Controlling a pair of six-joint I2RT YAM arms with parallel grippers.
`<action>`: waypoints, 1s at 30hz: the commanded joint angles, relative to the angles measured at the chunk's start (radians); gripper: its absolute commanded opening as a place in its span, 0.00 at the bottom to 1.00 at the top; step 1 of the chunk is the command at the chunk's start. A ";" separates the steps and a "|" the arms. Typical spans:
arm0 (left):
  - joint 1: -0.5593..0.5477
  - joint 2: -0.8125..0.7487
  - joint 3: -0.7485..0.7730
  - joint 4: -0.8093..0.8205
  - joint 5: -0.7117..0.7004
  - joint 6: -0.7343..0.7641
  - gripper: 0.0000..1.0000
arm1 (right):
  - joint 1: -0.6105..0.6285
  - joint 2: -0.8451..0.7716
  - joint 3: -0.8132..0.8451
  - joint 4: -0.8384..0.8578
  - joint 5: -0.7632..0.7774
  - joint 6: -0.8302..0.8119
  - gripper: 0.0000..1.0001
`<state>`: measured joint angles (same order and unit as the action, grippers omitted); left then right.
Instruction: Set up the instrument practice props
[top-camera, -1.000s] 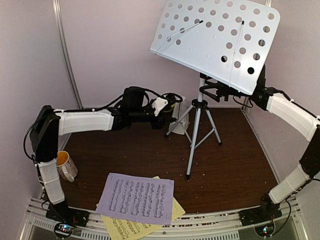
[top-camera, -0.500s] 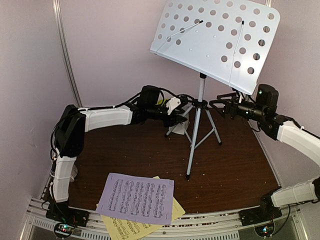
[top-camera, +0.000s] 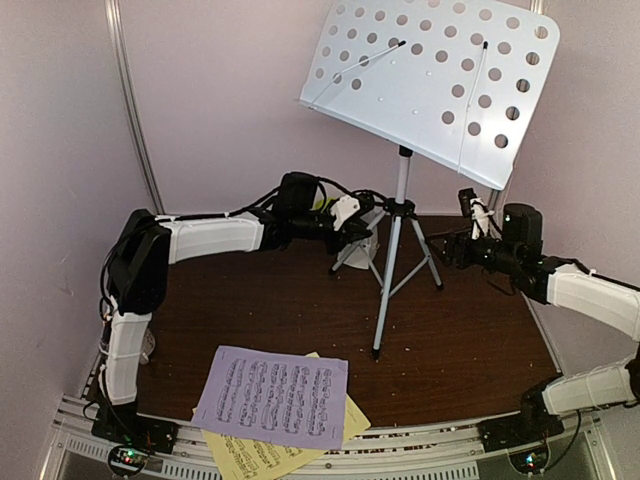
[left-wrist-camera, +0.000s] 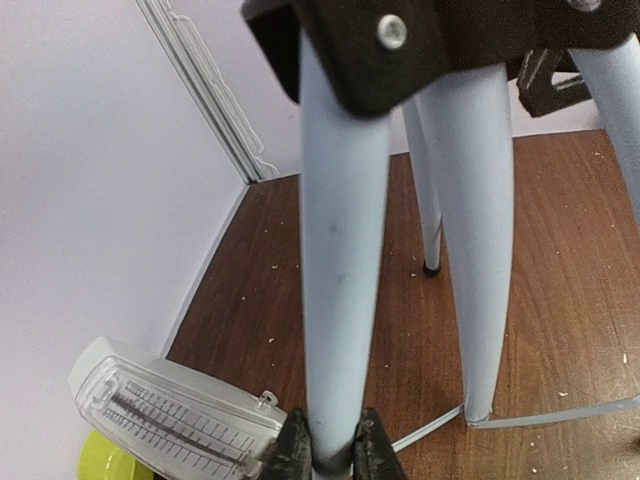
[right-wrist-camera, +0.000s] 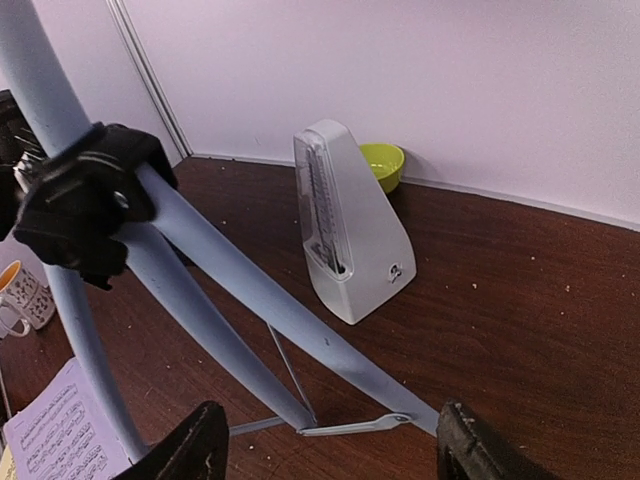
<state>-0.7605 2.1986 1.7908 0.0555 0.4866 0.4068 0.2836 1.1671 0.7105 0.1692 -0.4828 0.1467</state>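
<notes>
Nearest me, the lavender page (top-camera: 272, 396) lies over the yellow page (top-camera: 250, 455) at the counter's (top-camera: 470, 340) front edge. Mid-counter, the music stand (top-camera: 432, 80) is upright on its tripod. My left end effector (left-wrist-camera: 331, 455) pinches one tripod leg (left-wrist-camera: 340, 250), jaws narrow. My right end effector (right-wrist-camera: 330, 425) gapes wide, facing the legs. Behind them the metronome (right-wrist-camera: 350, 235) stands near the back wall, with a green bowl (right-wrist-camera: 385, 162) just beyond.
</notes>
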 joint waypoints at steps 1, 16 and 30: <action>0.004 -0.101 -0.106 0.101 -0.013 -0.040 0.00 | -0.004 0.034 -0.010 0.047 0.045 -0.005 0.71; 0.003 -0.364 -0.492 0.238 -0.167 -0.137 0.00 | 0.015 0.130 -0.003 0.123 -0.013 0.013 0.66; -0.050 -0.523 -0.745 0.348 -0.631 -0.337 0.00 | 0.202 0.050 -0.043 0.158 0.010 0.081 0.66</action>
<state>-0.7925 1.6962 1.0657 0.3508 0.0425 0.1684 0.4019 1.2816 0.6968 0.2790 -0.4934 0.1936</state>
